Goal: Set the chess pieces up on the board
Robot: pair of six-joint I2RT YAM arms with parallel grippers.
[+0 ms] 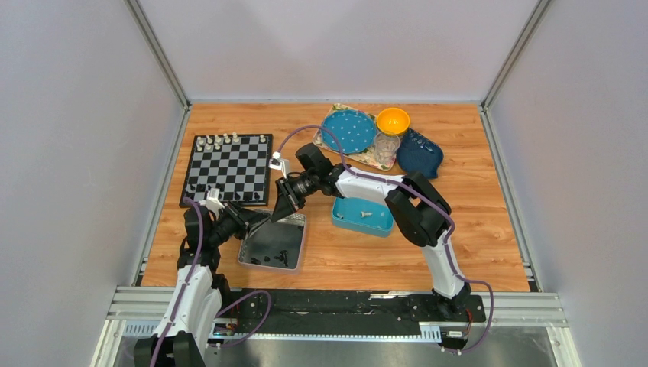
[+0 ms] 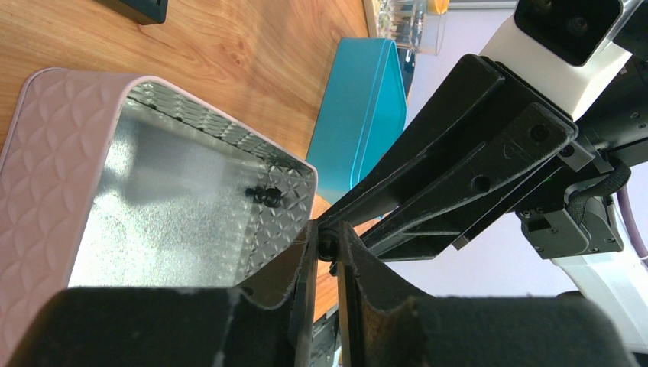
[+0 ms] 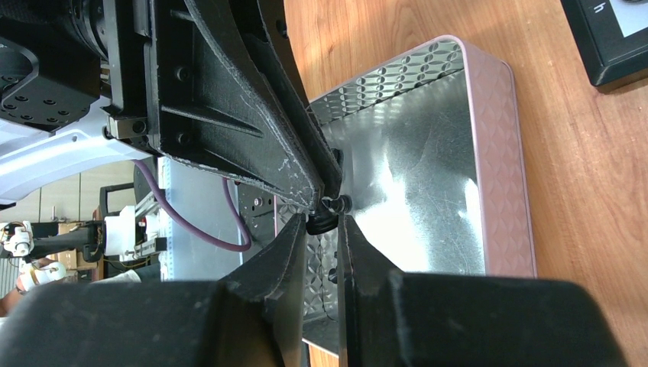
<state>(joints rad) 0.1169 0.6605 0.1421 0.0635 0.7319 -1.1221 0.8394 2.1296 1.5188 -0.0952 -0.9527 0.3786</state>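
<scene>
looking down from the top camera, the board (image 1: 227, 170) sat at the far left of the table (image 1: 474, 229), with white pieces (image 1: 229, 140) along its far row and a few black pieces (image 1: 229, 196) on the near row. the silver tray (image 1: 300, 241) lay just in front of its right corner, and the blue tray (image 1: 363, 225) was beside that. the left gripper (image 1: 264, 222) and right gripper (image 1: 281, 212) met tip to tip over the silver tray's far edge, too small there to read.

left wrist cam was clearer: the left gripper (image 2: 328, 248) was clenched on a tiny black piece (image 2: 328, 246), and the right gripper (image 2: 336, 218) came in from the upper right with its tips pressed onto the same piece. another black pawn (image 2: 267, 195) lay on its side in the silver tray (image 2: 153, 191), near the corner. the blue tray (image 2: 359, 130) was behind.

right wrist cam said the same from the other side: the right gripper (image 3: 322, 229) pinched the black piece (image 3: 325, 218) just above the silver tray (image 3: 428, 176), with the left gripper (image 3: 321, 195) clamped on it from above. a board (image 3: 611, 38) corner showed top right.
</scene>
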